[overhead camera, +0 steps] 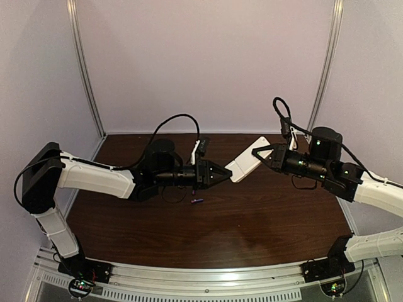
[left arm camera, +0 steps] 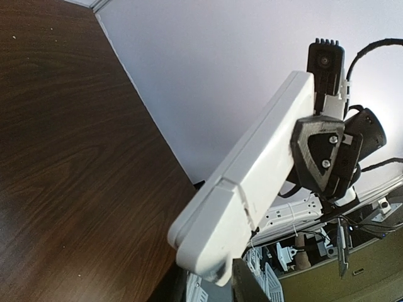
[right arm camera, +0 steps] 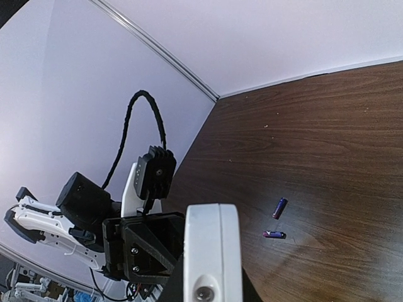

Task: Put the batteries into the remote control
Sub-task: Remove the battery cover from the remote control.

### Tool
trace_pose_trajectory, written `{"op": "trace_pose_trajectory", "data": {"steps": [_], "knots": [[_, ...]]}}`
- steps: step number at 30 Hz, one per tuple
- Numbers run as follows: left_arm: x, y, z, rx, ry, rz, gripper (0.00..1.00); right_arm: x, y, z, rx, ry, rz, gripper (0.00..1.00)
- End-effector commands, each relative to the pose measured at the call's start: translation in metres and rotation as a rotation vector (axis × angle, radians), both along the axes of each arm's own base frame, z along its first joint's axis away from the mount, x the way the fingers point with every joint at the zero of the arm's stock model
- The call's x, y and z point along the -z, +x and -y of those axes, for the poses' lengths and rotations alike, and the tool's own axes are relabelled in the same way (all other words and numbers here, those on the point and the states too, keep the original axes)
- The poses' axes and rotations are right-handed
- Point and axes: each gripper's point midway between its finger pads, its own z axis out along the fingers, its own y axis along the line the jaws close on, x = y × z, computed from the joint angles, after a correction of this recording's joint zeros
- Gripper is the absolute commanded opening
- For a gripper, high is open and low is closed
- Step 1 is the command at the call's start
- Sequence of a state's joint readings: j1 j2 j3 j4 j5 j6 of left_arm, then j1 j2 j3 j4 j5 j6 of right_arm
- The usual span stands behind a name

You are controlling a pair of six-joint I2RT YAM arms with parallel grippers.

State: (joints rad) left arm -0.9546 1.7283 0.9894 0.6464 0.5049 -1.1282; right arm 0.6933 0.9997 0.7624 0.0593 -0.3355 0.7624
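The white remote control [overhead camera: 249, 160] hangs above the table, held between both arms. My right gripper [overhead camera: 264, 153] is shut on its far right end, and the remote's edge [right arm camera: 211, 251] fills the bottom of the right wrist view. My left gripper [overhead camera: 225, 172] is at the other end, its dark fingers [left arm camera: 252, 286] pressed against both sides of the remote [left arm camera: 252, 170], just past a seam in the plastic. Two purple-blue batteries [right arm camera: 279, 207] [right arm camera: 273, 234] lie apart on the table below. The top view shows them as two small purple spots, the batteries [overhead camera: 198, 201].
The dark wooden table [overhead camera: 264, 226] is bounded by pale walls at the back and sides. A metal rail [overhead camera: 208, 280] runs along the near edge, where both arm bases are bolted. A black cable [overhead camera: 170, 126] loops over the left arm.
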Motion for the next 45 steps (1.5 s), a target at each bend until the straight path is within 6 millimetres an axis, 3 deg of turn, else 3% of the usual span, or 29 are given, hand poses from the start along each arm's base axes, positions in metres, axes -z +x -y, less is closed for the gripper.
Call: {"op": "trace_pose_trajectory", "data": {"steps": [1,13,22,29,32,36,41,43,45], "knots": [[-0.014,0.001,0.005,0.018,-0.051,0.042,0.26,-0.014,0.007,0.006,0.044,-0.002,0.037,0.0],[-0.016,-0.001,0.004,0.025,-0.076,0.05,0.01,-0.012,0.007,0.005,0.042,-0.007,0.035,0.0],[-0.038,-0.005,-0.017,0.04,-0.223,0.066,0.0,-0.02,0.021,0.036,0.122,-0.005,0.043,0.0],[-0.058,-0.011,-0.028,0.051,-0.292,0.128,0.0,-0.003,0.033,0.053,0.154,-0.02,0.01,0.0],[-0.041,0.008,-0.05,-0.039,-0.25,0.082,0.0,0.001,0.035,0.058,0.156,-0.021,0.002,0.0],[0.008,0.045,-0.103,-0.227,-0.101,-0.002,0.0,0.003,0.029,0.058,0.126,-0.014,-0.003,0.0],[0.056,0.07,-0.156,-0.39,0.116,-0.03,0.0,0.013,0.026,0.055,0.098,-0.025,-0.021,0.0],[0.059,0.072,-0.165,-0.413,0.186,0.005,0.0,0.024,0.028,0.061,0.125,-0.062,-0.043,0.0],[0.064,0.066,-0.161,-0.364,0.287,0.072,0.16,0.027,0.03,0.065,0.131,-0.079,-0.047,0.0]]}}
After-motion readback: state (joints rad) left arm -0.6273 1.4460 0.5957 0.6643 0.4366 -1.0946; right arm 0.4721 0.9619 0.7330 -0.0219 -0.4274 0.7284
